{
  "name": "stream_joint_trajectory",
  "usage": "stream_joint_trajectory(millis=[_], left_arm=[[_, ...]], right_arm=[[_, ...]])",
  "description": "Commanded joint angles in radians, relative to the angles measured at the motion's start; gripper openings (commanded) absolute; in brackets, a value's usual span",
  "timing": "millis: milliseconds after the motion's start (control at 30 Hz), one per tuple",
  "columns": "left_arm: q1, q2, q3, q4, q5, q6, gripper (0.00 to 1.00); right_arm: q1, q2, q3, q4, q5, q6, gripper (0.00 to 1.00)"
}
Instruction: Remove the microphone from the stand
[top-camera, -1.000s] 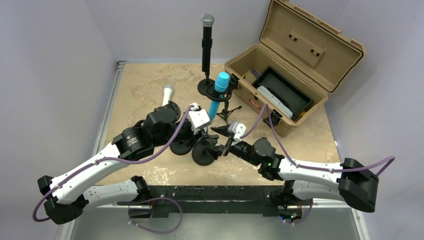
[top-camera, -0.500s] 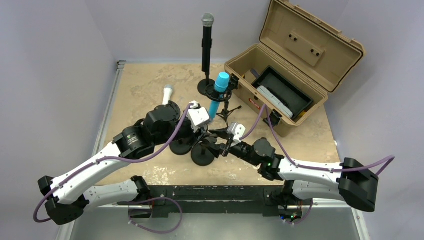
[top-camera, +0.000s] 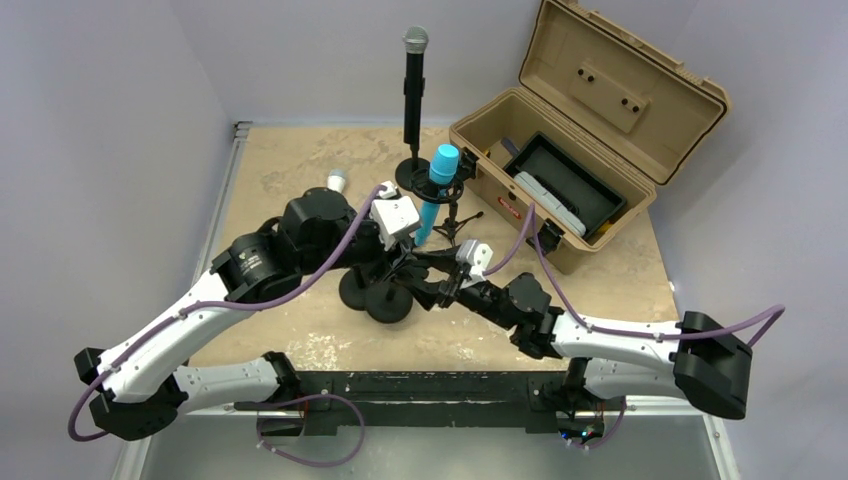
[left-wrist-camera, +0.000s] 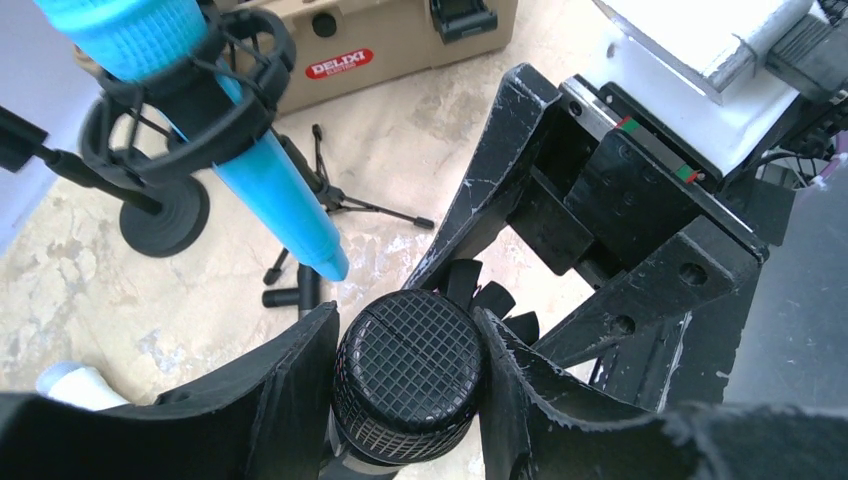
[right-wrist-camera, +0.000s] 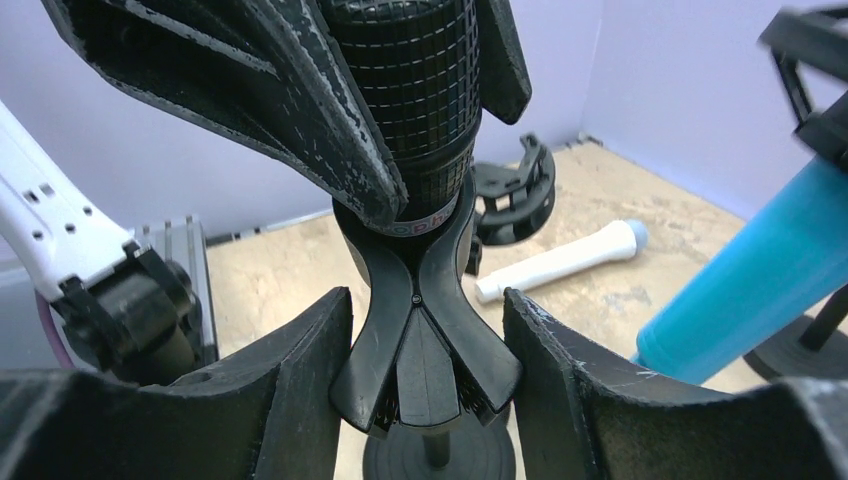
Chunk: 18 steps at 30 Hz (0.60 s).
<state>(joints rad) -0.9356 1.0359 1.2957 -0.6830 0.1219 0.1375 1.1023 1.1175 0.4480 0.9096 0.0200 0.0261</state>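
We find the left pincer (left-wrist-camera: 405, 385) clamped on the black microphone (left-wrist-camera: 408, 345) head. The right pincer (right-wrist-camera: 425, 305), half open, grips the stand clip (right-wrist-camera: 420, 350).

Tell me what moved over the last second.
Both grippers rose. The left gripper, shut on the black mic, and the right gripper, closed on the stand clip, carried the stand up with them. The white mic is now mostly hidden. The blue mic, tall mic and case stayed put.
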Motion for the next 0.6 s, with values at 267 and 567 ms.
stream_joint_trajectory(millis=[267, 567], left_arm=[[-0.002, 0.016, 0.09, 0.134, 0.146, -0.041, 0.0], [0.009, -0.024, -0.052, 0.22, 0.14, 0.062, 0.0]], right_arm=[[0.002, -0.069, 0.03, -0.096, 0.096, 0.019, 0.03], [0.002, -0.065, -0.003, -0.065, 0.084, 0.032, 0.72]])
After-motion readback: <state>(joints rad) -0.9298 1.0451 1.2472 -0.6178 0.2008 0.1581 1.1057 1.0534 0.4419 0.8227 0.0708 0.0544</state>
